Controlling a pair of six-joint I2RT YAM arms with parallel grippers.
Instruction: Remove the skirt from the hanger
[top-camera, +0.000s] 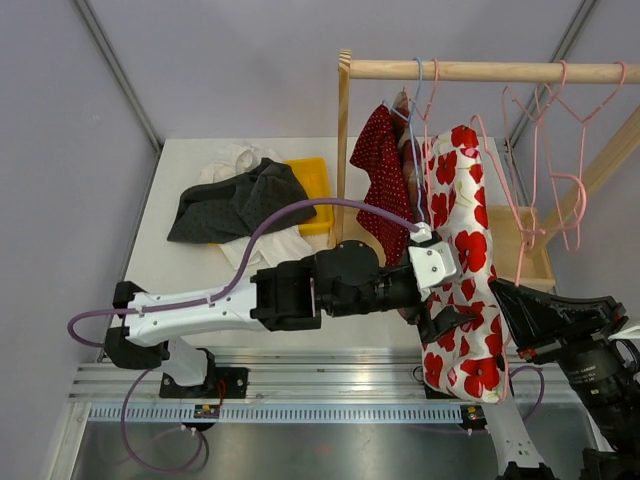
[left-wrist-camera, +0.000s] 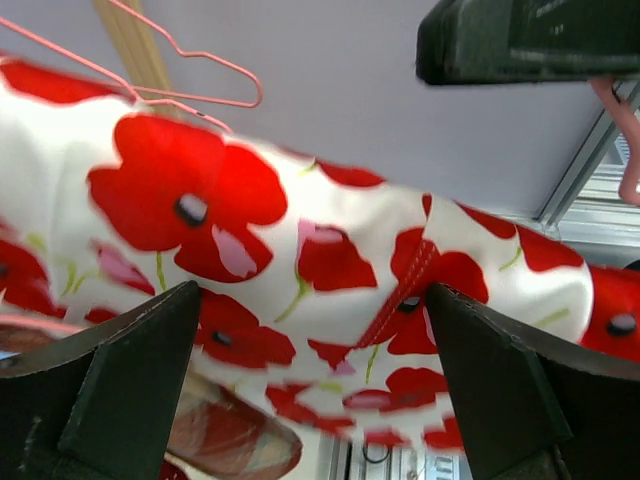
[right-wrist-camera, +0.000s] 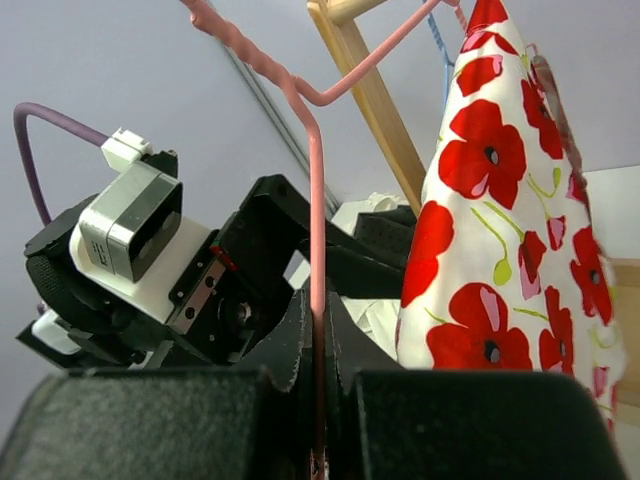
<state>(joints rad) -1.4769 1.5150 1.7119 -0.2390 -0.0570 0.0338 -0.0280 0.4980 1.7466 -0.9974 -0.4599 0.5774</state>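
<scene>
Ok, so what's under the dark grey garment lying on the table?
White cloth sticks out from under the dark grey garment at its near and far edges, and a yellow tray lies at its right edge. Whatever else lies beneath is covered.

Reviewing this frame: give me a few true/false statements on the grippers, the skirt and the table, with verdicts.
1. The right gripper is shut on a pink hanger wire. True.
2. A dark garment lies on the table beside a yellow bin. True.
3. The left gripper is shut and empty. False: its jaws stand open, with the poppy skirt between them.
4. The poppy skirt lies on the table. False: it hangs on the pink hanger held by the right gripper.
</scene>
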